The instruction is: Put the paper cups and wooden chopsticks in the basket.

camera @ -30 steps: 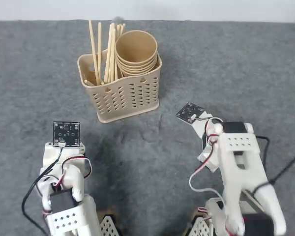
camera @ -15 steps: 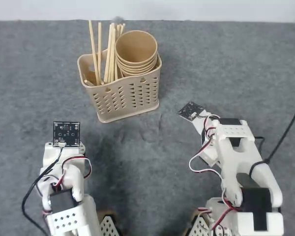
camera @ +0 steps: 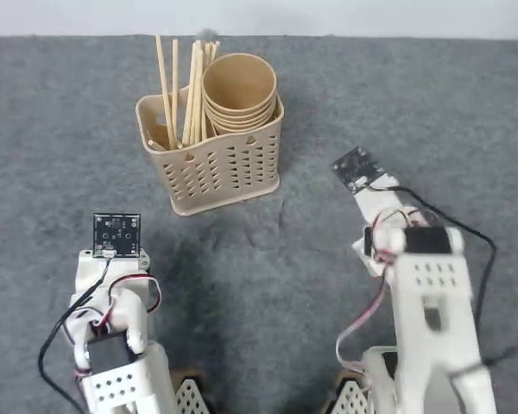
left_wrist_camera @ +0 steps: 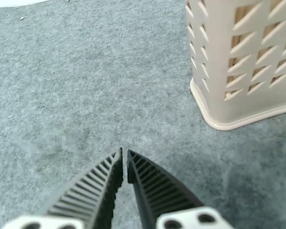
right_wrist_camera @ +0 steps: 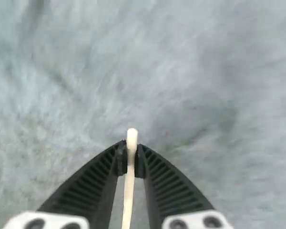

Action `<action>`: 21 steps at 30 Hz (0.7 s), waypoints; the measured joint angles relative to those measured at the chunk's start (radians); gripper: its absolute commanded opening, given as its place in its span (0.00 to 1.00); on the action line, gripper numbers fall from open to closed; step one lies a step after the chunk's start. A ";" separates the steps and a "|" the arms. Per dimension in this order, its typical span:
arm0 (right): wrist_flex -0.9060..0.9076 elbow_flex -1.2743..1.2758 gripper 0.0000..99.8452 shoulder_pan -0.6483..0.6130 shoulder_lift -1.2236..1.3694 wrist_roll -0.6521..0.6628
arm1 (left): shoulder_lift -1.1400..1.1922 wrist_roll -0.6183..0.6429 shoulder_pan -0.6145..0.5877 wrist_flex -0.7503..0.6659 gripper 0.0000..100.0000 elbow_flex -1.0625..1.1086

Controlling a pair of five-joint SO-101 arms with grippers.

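One wooden chopstick is pinched in your right jaws, and that arm has just lifted over the worktop, short of the basket where the paper cups already stand. Left jaws are pressed together near the basket. Steer to the basket.

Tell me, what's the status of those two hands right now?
Right hand shut on a chopstick. Left hand shut, empty, short of the basket. Basket already holds stacked cups and other chopsticks. Nothing seen blocking the way.
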 measured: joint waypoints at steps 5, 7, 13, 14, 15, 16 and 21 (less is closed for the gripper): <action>-0.089 -0.087 0.01 -0.002 -0.244 -0.221 | 0.000 0.000 0.000 0.000 0.01 0.000; -0.149 -0.097 0.01 -0.009 -0.315 -0.295 | 0.000 0.000 0.000 0.000 0.01 0.000; -0.325 -0.097 0.01 -0.097 -0.417 -0.511 | 0.000 0.000 0.000 0.000 0.01 0.000; -0.367 -0.097 0.01 -0.121 -0.428 -0.559 | 0.000 0.000 0.000 0.000 0.01 0.000; -0.414 -0.097 0.01 -0.146 -0.437 -0.609 | 0.000 0.000 0.000 0.000 0.01 0.000; -0.465 -0.097 0.01 -0.163 -0.445 -0.660 | 0.000 0.000 0.000 0.000 0.01 0.000; -0.752 -0.097 0.01 -0.295 -0.465 -0.853 | 0.000 0.000 0.009 0.000 0.01 0.000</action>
